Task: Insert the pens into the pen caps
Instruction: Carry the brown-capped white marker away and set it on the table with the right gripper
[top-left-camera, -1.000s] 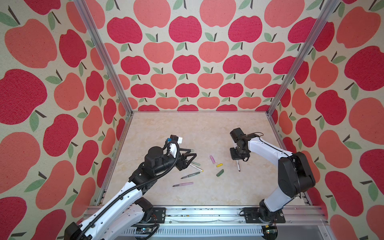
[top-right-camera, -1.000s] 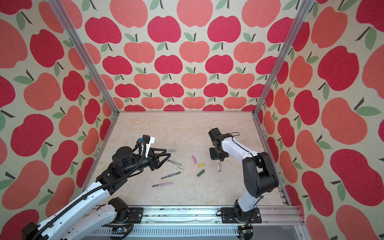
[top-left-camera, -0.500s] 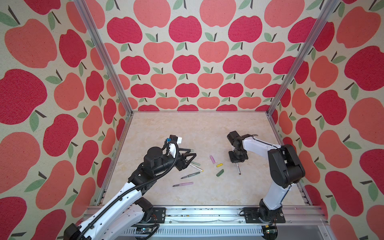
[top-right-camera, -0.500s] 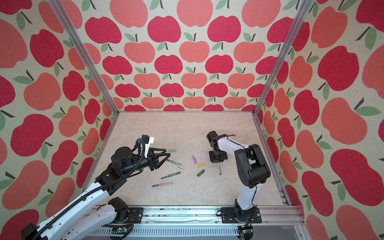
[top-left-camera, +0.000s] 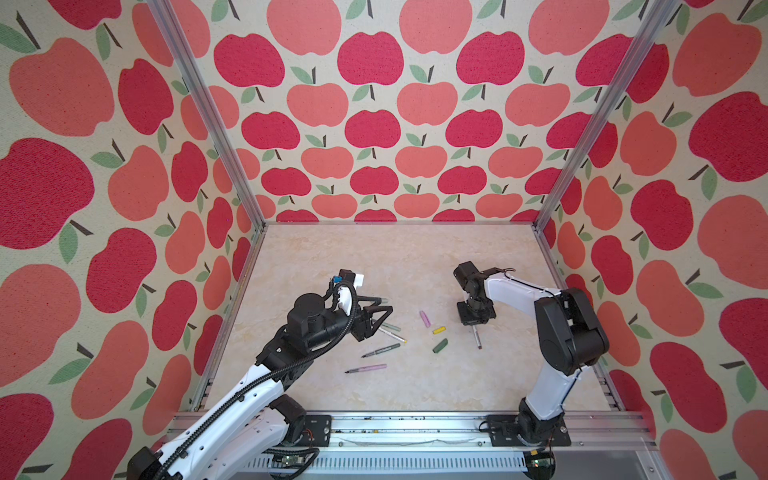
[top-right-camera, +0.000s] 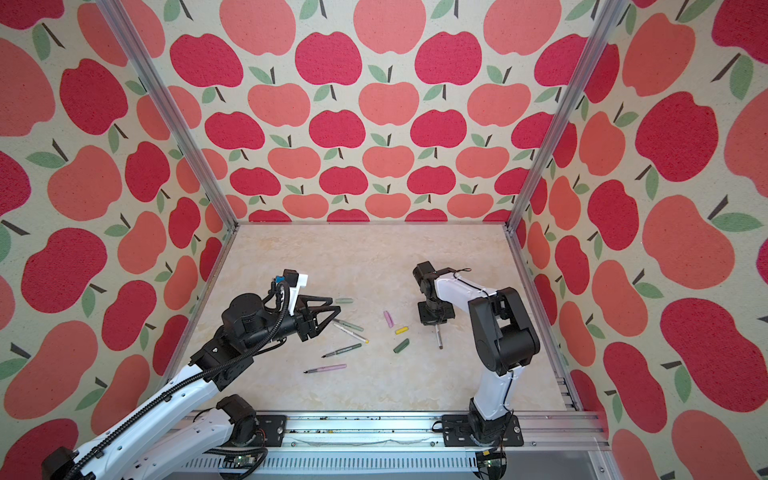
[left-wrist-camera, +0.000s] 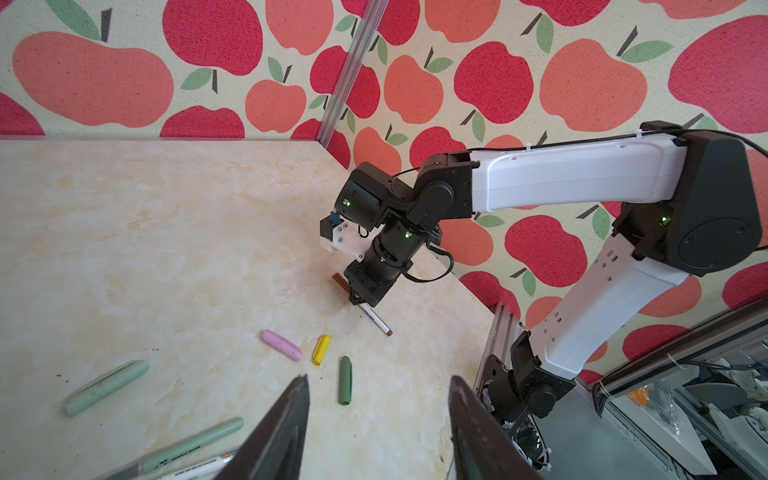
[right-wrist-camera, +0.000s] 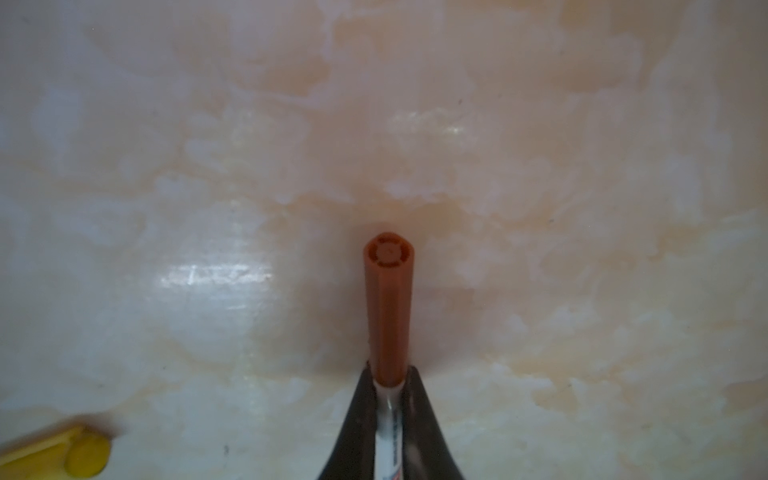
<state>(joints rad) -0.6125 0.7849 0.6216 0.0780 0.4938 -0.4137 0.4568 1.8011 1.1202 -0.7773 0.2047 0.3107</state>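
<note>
My right gripper (top-left-camera: 476, 321) (right-wrist-camera: 388, 376) points down at the table, shut on the white pen with brown (top-left-camera: 478, 338) (left-wrist-camera: 376, 319). The brown cap (right-wrist-camera: 388, 307) (left-wrist-camera: 340, 283) sits on that pen's tip. My left gripper (top-left-camera: 382, 304) (left-wrist-camera: 379, 378) hovers open and empty above the left group of pens. Under it lie the pale green pen (top-left-camera: 390, 327), the white and yellow pen (top-left-camera: 394, 336), the dark green pen (top-left-camera: 380, 350) and the pink pen (top-left-camera: 365, 368). The pink cap (top-left-camera: 425, 318), yellow cap (top-left-camera: 439, 330) and dark green cap (top-left-camera: 440, 345) lie between the arms. The pale green cap (top-right-camera: 344, 300) lies by the left fingertips.
The marble-look table (top-left-camera: 374, 257) is walled on three sides by apple-print panels with metal posts (top-left-camera: 559, 183). A metal rail (top-left-camera: 407, 424) with both arm bases runs along the front edge.
My right gripper has shifted slightly toward the front with the capped pen, and its upper arm has swung round. The left arm has stayed put.
</note>
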